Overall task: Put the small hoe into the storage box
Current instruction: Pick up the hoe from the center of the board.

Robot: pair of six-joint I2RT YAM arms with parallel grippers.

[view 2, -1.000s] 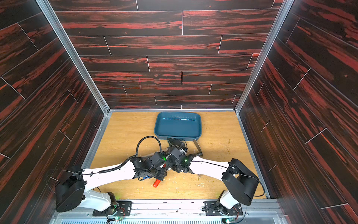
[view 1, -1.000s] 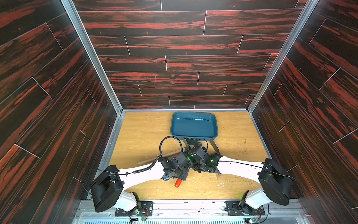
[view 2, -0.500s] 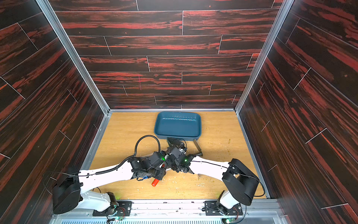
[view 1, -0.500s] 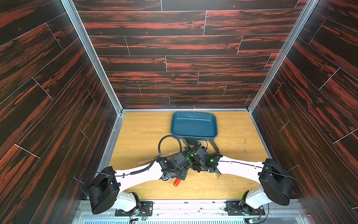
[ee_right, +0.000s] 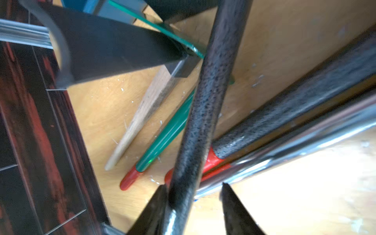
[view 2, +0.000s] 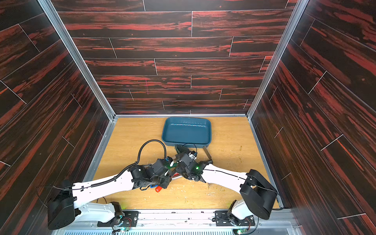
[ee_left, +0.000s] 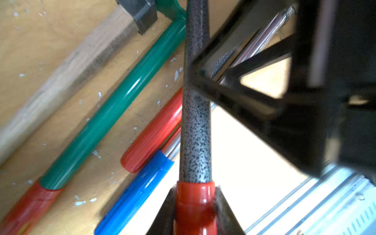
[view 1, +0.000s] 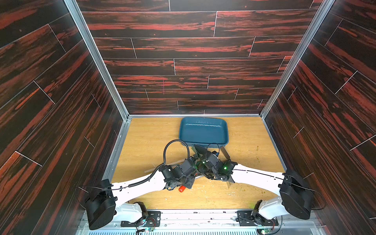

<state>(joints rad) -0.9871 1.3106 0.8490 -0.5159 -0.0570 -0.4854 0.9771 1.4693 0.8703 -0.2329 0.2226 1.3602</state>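
The left pincer (ee_left: 195, 189) is clenched on the red plastic grip of the small hoe (ee_left: 195, 132), whose speckled dark-grey metal shaft runs up mid-frame. The right pincer (ee_right: 193, 185) stands released, with that shaft leaning against one finger only. In both top views the shallow teal-blue plastic storage box (view 1: 203, 132) (view 2: 186, 132) sits upper-centre on the light wooden bench (view 1: 146, 142). The hoe is below the box, outside it, near a green-shafted tool (ee_left: 114, 107).

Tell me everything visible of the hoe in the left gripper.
The held hoe has a grey, black-speckled, metal-looking shaft ending in a glossy red grip, which the left gripper clamps. It crosses above a red-handled tool on the table. The shaft passes between the right gripper's open fingers, touching one. Its head cannot be made out.
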